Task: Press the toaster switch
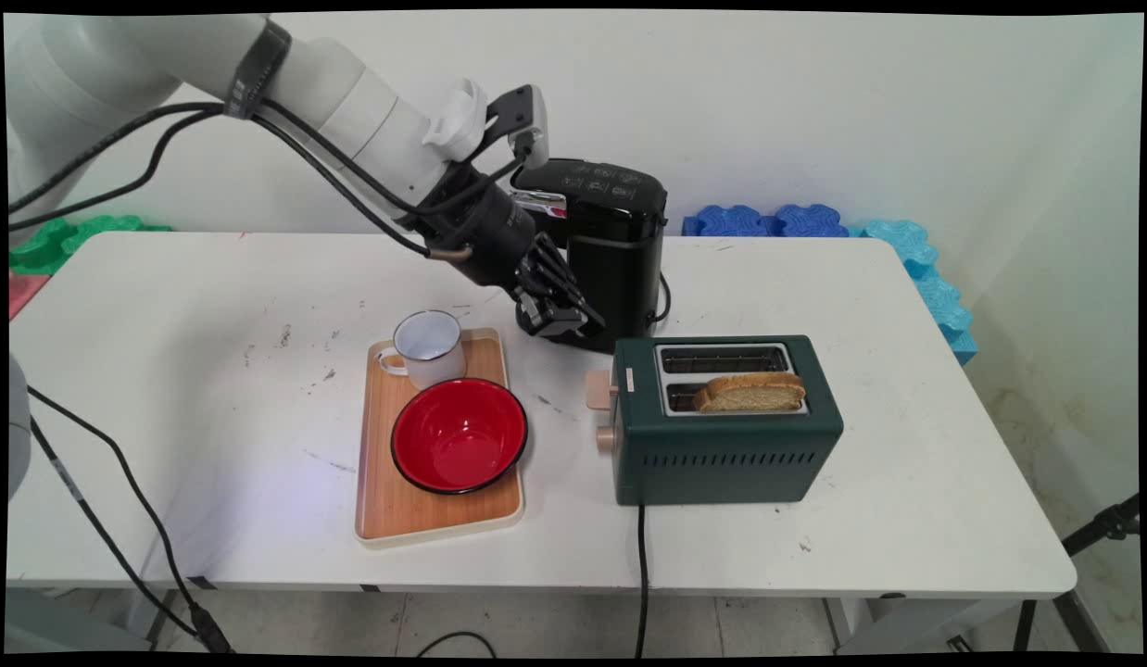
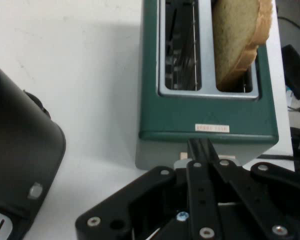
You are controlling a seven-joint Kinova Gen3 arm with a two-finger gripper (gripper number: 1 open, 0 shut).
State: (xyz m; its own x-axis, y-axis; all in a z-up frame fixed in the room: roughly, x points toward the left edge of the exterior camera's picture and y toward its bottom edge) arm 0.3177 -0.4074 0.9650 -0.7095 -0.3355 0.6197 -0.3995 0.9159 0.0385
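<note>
The wooden tray [image 1: 385, 482] lies closest to the table's [image 1: 166, 445] near edge, left of centre, with its long side running toward the far edge. It carries two containers: a red bowl [image 1: 459, 435] with a dark rim on its near half, showing nothing inside, and a white enamel mug [image 1: 426, 348] at its far end, handle pointing toward the left edge. The mug's interior shows only white.

Right of the tray stands a dark green two-slot toaster [image 1: 726, 445] (its power cord drops over the near edge). The near slot holds one slice of bread [image 1: 749, 393], which projects above the top plate; the far slot shows only its wire guides. A beige lever [image 1: 598, 389] and a beige knob [image 1: 606, 438] sit on the end face toward the tray.

The gripper [image 1: 562, 313] hangs above the table between the mug and a black appliance [image 1: 611, 250] near the far edge, just beyond the toaster's lever end. In the hand view its two fingers [image 2: 202, 155] lie pressed together, holding nothing, aimed at the toaster's top edge.
</note>
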